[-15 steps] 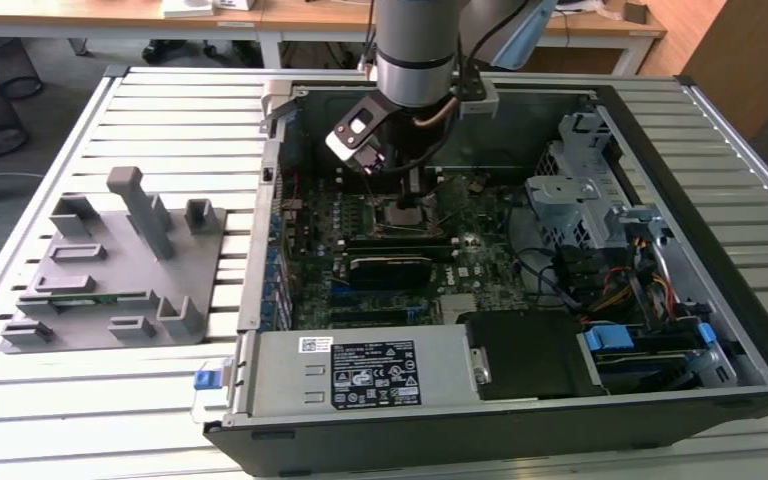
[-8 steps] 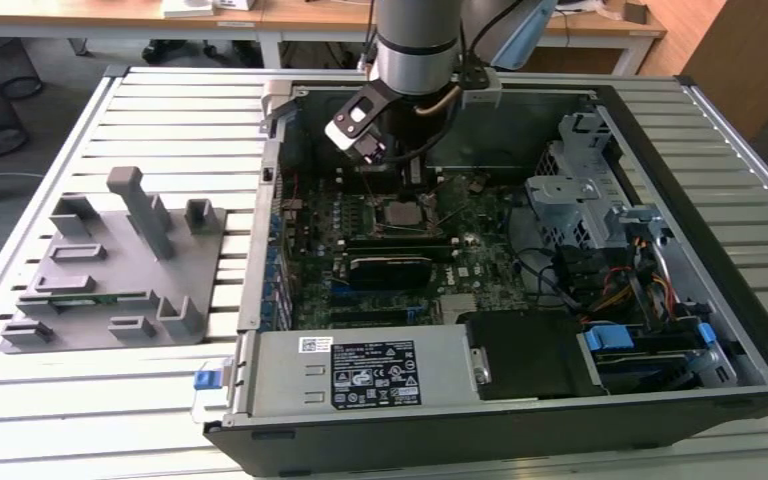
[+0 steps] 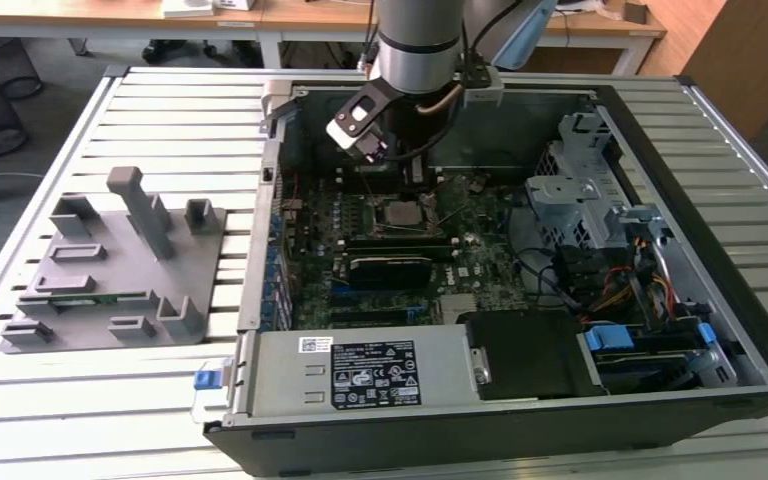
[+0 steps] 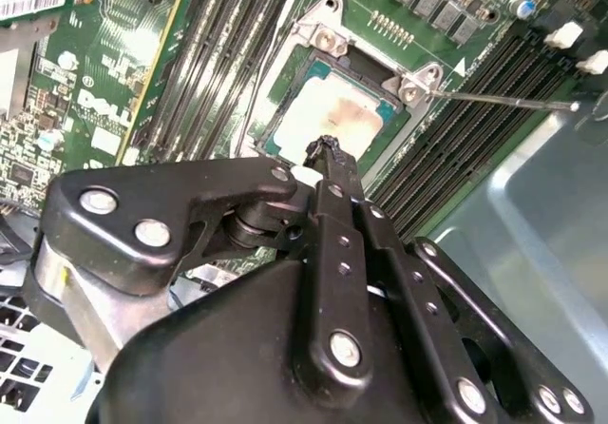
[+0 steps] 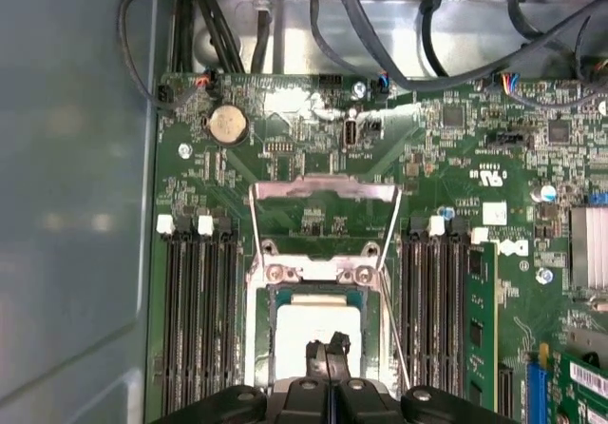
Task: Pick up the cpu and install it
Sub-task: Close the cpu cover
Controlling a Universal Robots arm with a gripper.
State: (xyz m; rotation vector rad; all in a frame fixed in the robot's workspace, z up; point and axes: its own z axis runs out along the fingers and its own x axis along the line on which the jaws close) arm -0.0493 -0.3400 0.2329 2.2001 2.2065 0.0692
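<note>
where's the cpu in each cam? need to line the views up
Exterior view: the flat square silver cpu lies mid-board on the green motherboard.
Second wrist view: seated flat, just past the tip of the black tool.
First wrist view: seated flat, partly behind the tool.
Shared landmark: the long black memory slots flanking it.

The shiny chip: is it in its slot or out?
In. The chip lies flat inside the socket on the green board; the socket's metal lid stands open, and the shut gripper hangs just above.
</note>
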